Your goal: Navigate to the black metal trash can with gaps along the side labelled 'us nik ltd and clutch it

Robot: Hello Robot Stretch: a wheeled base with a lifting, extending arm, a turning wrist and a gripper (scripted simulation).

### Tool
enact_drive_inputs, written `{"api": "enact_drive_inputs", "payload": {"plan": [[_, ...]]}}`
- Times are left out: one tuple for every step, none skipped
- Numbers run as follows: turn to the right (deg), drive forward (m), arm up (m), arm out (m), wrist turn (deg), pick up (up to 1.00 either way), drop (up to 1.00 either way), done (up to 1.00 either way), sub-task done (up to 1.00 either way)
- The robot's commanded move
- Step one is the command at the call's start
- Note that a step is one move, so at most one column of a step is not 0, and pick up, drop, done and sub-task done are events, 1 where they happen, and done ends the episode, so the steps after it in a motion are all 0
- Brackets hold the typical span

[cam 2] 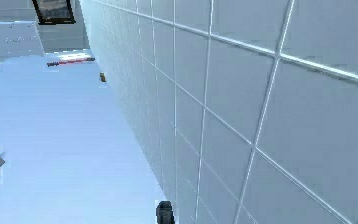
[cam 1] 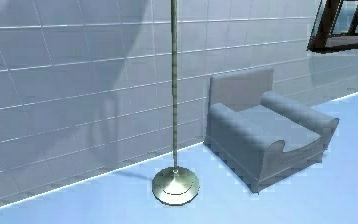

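A small dark piece of my gripper [cam 2: 164, 212] pokes up from the arm side view's bottom edge, close to the tiled wall [cam 2: 237, 100]. Its far end is too small to make out, so I cannot tell whether it holds anything. In the forward view a thin lamp pole [cam 1: 175, 80] rises from a round metal base [cam 1: 175, 185] on the pale blue floor. A grey armchair [cam 1: 269, 130] stands to the right of the pole, against the tiled wall [cam 1: 67, 80].
A dark-framed window [cam 1: 345, 25] sits at the forward view's top right. In the arm side view, open blue floor [cam 2: 67, 140] runs to a far wall with a dark window [cam 2: 55, 10], a low red strip [cam 2: 70, 61] and a small yellowish object [cam 2: 102, 77].
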Motion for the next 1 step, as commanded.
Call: {"api": "enact_drive_inputs", "payload": {"plan": [[0.0, 0.0, 0.1, 0.0, 0.0, 0.0, 0.0, 0.0, 0.0]]}}
